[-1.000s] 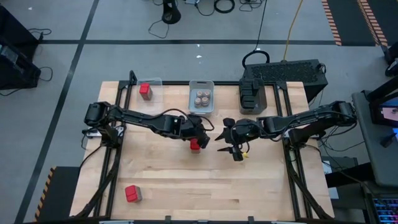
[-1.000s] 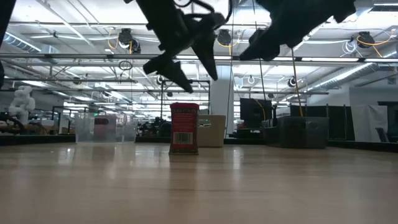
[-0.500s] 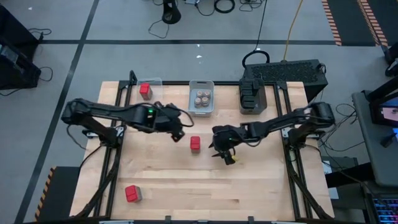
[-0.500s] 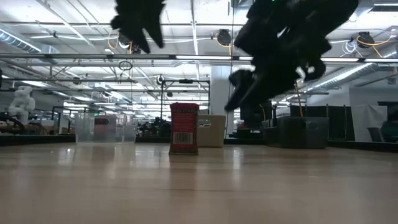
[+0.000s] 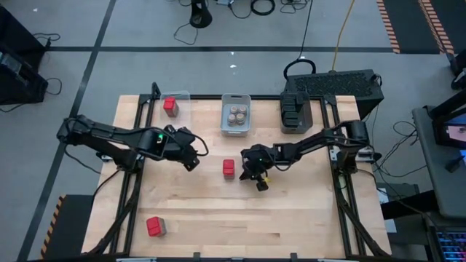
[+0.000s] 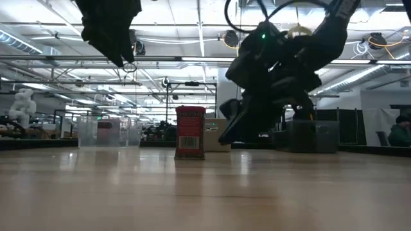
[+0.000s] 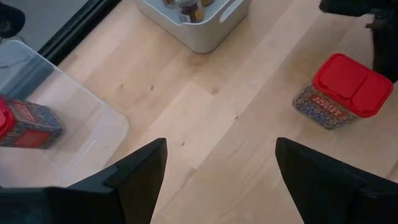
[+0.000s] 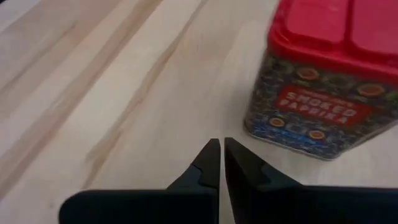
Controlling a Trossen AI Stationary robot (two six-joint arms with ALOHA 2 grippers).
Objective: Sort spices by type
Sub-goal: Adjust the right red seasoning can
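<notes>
A red-lidded spice tin [image 5: 229, 168] stands upright on its base at the table's middle; it also shows in the low view [image 6: 190, 131] and in the right wrist view [image 8: 323, 81]. My right gripper [image 5: 260, 184] is shut and empty just right of it, a little above the table [image 6: 225, 136]. My left gripper [image 5: 191, 163] is open and empty, left of the tin and higher up. A second red tin [image 5: 155, 226] lies near the front left. A third red tin [image 5: 170, 106] stands in the clear bin [image 5: 178, 96].
A grey bin [image 5: 236, 125] with several round brown-topped jars [image 5: 236, 114] stands at the far middle. A dark bin [image 5: 295, 113] with dark blocks stands at the far right. The near half of the table is open wood apart from the front-left tin.
My left gripper has drawn back from above the middle red tin toward the table's left and risen. My right gripper has gone toward the table's left and down, close beside that tin. The tin has stayed where it was, upright.
</notes>
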